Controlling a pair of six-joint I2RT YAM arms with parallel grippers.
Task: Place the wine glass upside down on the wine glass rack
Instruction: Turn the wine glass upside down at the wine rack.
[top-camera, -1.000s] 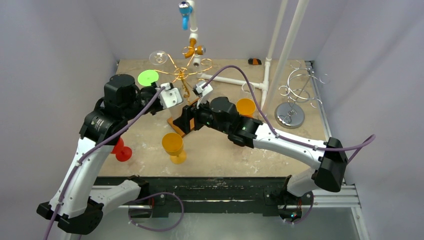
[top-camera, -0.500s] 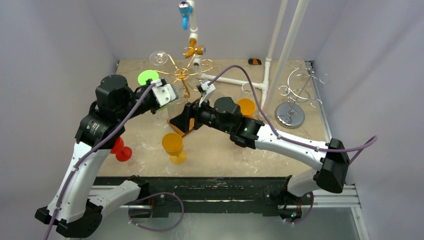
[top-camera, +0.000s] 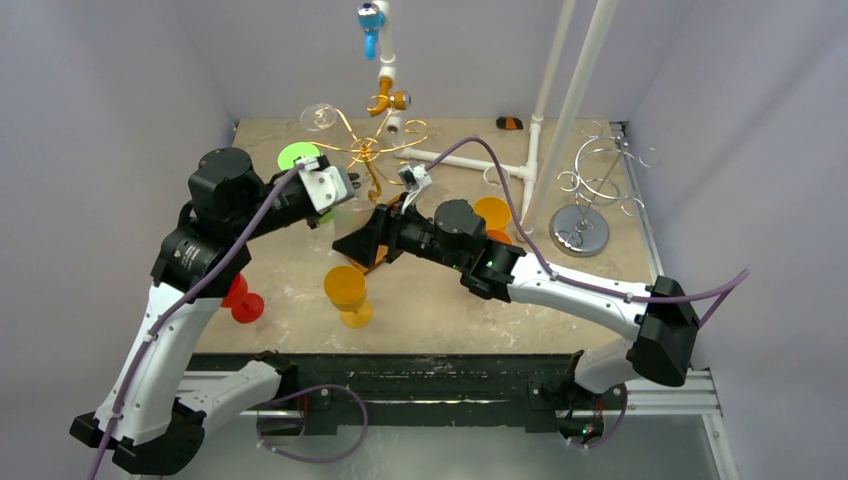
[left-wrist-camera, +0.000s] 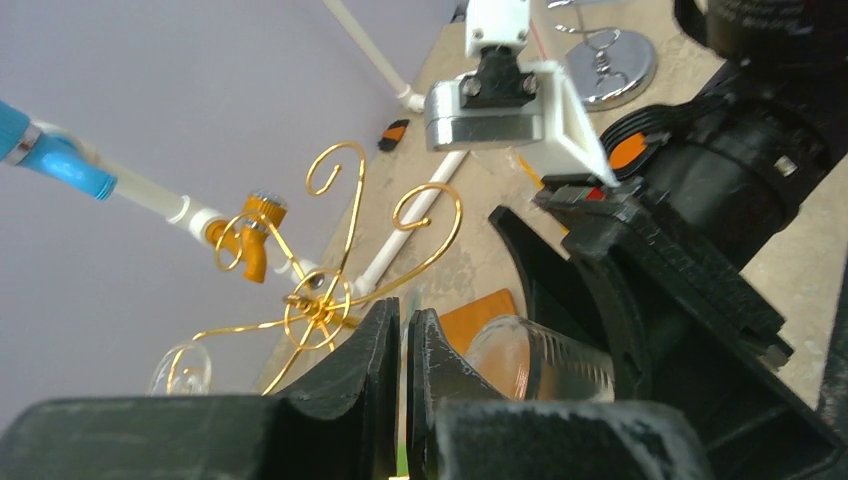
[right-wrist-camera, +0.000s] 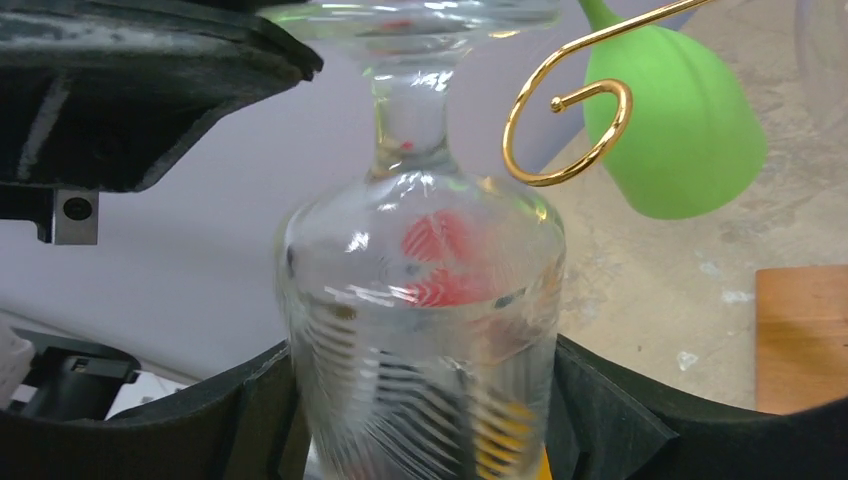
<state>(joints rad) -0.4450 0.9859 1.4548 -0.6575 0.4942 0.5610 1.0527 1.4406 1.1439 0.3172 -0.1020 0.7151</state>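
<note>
A clear ribbed wine glass (right-wrist-camera: 420, 300) is held in my left gripper, near the gold wire rack (top-camera: 365, 150). My right gripper (right-wrist-camera: 425, 400) is open around its bowl; the bowl also shows in the left wrist view (left-wrist-camera: 540, 360). My left gripper (left-wrist-camera: 403, 320) is shut on the glass's thin foot (right-wrist-camera: 410, 15), its jaws a sliver apart. In the top view the left gripper (top-camera: 348, 192) is just above the right gripper (top-camera: 352, 238), in front of the rack. A gold hook (right-wrist-camera: 570, 110) curls beside the stem. Another clear glass (top-camera: 318, 115) hangs on the rack.
A green glass (top-camera: 297, 155) hangs upside down on the rack. An orange glass (top-camera: 346, 290) and a red glass (top-camera: 240, 300) stand near the front. Another orange glass (top-camera: 491, 213), a white pipe frame (top-camera: 570, 100) and a silver rack (top-camera: 590, 190) are to the right. An orange block (right-wrist-camera: 800, 335) lies under the grippers.
Both grippers have risen a little with the glass between them, and the right gripper has tilted up toward the rack.
</note>
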